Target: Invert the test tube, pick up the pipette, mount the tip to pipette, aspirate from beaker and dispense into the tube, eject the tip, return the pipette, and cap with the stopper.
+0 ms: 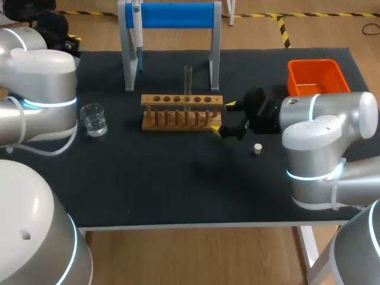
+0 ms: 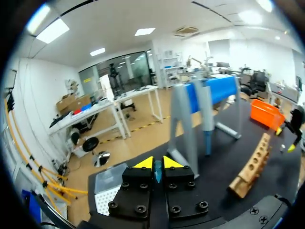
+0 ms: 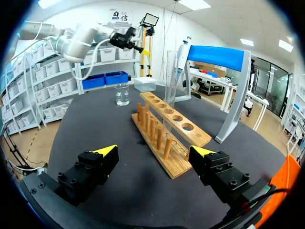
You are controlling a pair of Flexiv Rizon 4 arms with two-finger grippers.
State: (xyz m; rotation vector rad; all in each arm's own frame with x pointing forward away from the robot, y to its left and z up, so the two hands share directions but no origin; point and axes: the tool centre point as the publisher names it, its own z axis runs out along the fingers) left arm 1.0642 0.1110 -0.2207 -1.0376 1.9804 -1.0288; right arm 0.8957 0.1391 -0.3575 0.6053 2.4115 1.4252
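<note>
A clear test tube [image 1: 188, 83] stands upright in the wooden rack [image 1: 181, 111] at mid-table; the right wrist view shows the tube [image 3: 170, 76] and rack [image 3: 167, 129] just ahead. My right gripper [image 1: 224, 118] is open at the rack's right end, holding nothing [image 3: 155, 152]. The pipette [image 1: 137, 35] hangs on the blue-topped stand [image 1: 172, 15]. A glass beaker [image 1: 94, 119] with clear liquid sits left of the rack. The small stopper [image 1: 257, 148] lies near my right arm. My left gripper [image 2: 157, 164] is shut on something small, held high over the table's left edge.
An orange bin [image 1: 317, 76] sits at the back right corner, also seen beside my right wrist [image 3: 286, 191]. The stand's grey legs [image 1: 127, 59] flank the space behind the rack. Dark mat stretches in front of the rack.
</note>
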